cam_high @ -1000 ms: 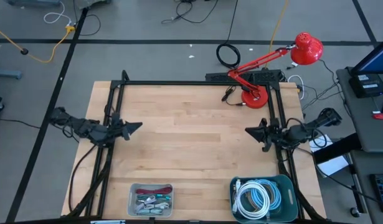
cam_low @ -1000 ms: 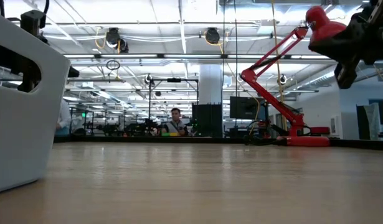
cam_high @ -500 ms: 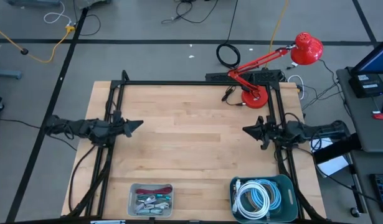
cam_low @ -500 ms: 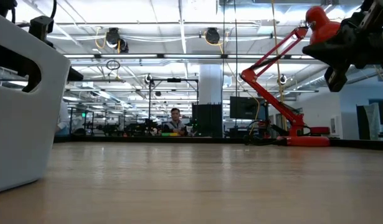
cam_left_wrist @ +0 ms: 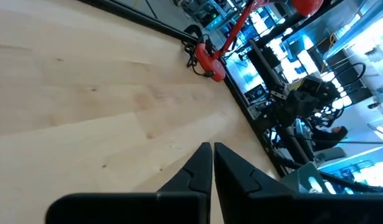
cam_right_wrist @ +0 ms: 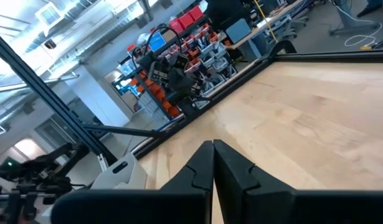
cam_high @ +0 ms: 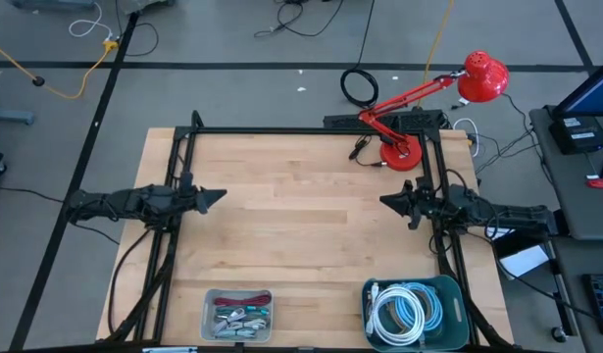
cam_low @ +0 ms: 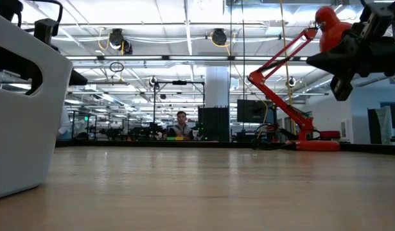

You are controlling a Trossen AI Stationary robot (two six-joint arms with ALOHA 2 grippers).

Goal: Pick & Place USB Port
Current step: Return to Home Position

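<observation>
I carried nothing. My left gripper (cam_high: 218, 196) hung over the left edge of the table (cam_high: 301, 226), pointing inward, and its wrist view showed the 2 fingers pressed together with no gap and nothing between them. My right gripper (cam_high: 384, 202) mirrored it over the right edge, its fingers likewise together and empty. The 2 tips faced each other, well apart, with bare wood between.

The USB pieces (cam_high: 237, 316) lay as a small grey heap inside the gray bin (cam_high: 206, 316) at the near edge. They were too small to tell apart. Just right of it, the teal bin (cam_high: 448, 284) held the coiled white cable (cam_high: 404, 312). Both bins sat well clear of my arms.

With the sorting apparently done, I judged the job was only to park. To do that well, I would draw each arm straight back along its own side, level and unhurried, with the fingers kept together so that nothing snagged. The black frame (cam_high: 183, 157) ran close under each wrist, so I would hold my height until folded. On the right, the red lamp (cam_high: 399, 152) stood near, so no swing toward the far corner.
</observation>
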